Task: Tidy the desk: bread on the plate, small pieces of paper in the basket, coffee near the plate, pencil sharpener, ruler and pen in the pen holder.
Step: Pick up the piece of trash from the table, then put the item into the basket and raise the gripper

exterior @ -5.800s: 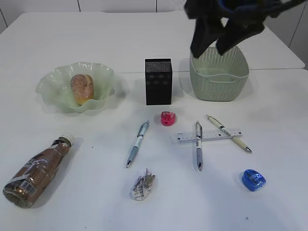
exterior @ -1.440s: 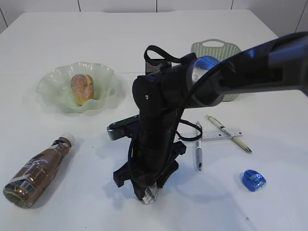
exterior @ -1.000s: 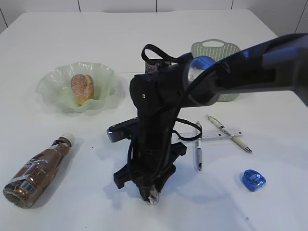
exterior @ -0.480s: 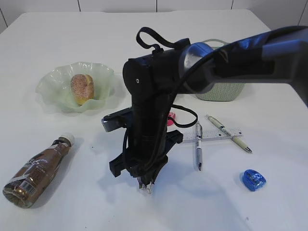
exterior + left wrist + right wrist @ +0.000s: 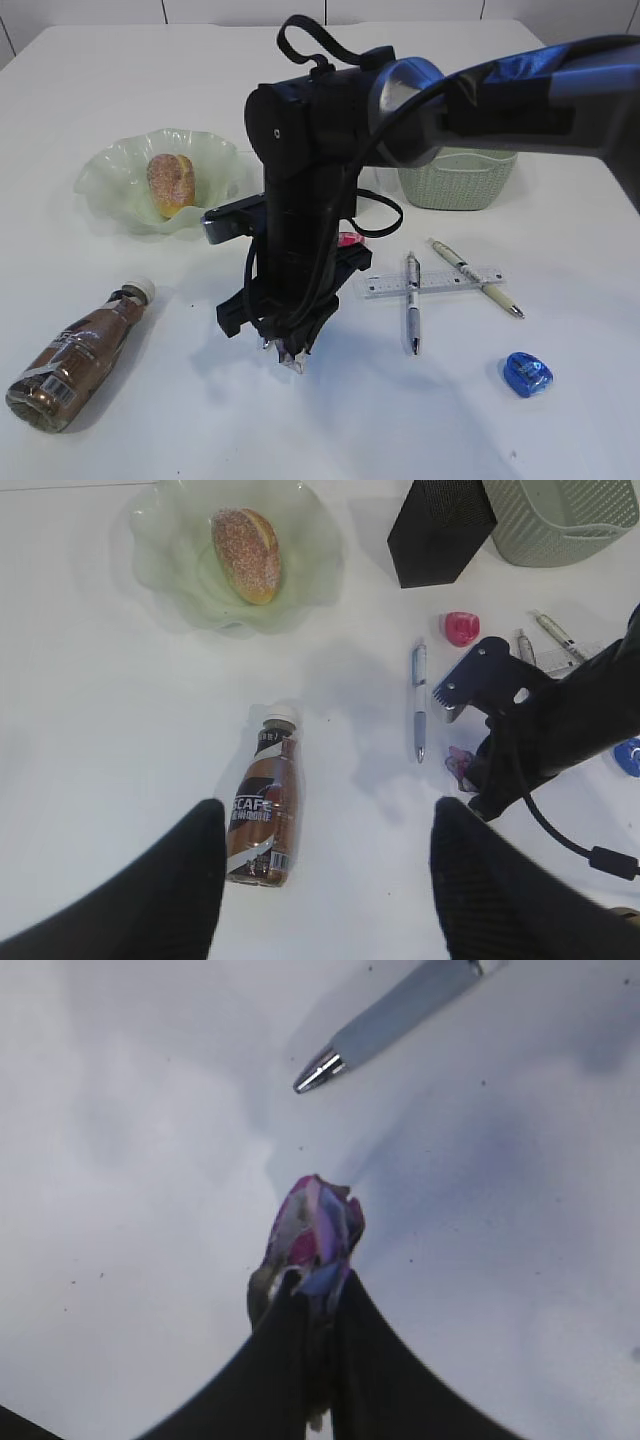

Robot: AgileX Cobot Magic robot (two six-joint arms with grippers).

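Observation:
My right gripper (image 5: 290, 355) is shut on a small crumpled piece of paper (image 5: 316, 1232) and holds it a little above the table, in front of the middle. The paper also shows in the exterior view (image 5: 294, 364). My left gripper (image 5: 328, 825) is open and empty, high above the coffee bottle (image 5: 262, 810), which lies on its side at the front left (image 5: 75, 358). The bread (image 5: 170, 183) lies in the green plate (image 5: 105, 170). The green basket (image 5: 460, 180) stands at the back right. The black pen holder (image 5: 440, 525) is hidden behind the arm in the exterior view.
Two pens (image 5: 411, 300) (image 5: 475, 275) and a clear ruler (image 5: 440, 282) lie crossed at the right. A third pen (image 5: 420, 700) lies under the right arm. A pink sharpener (image 5: 461, 627) sits near the pen holder and a blue sharpener (image 5: 526, 373) at the front right.
The right gripper came down from the basket to the paper, shut on it and has lifted it off the table, moving up and slightly left. Other objects have not moved.

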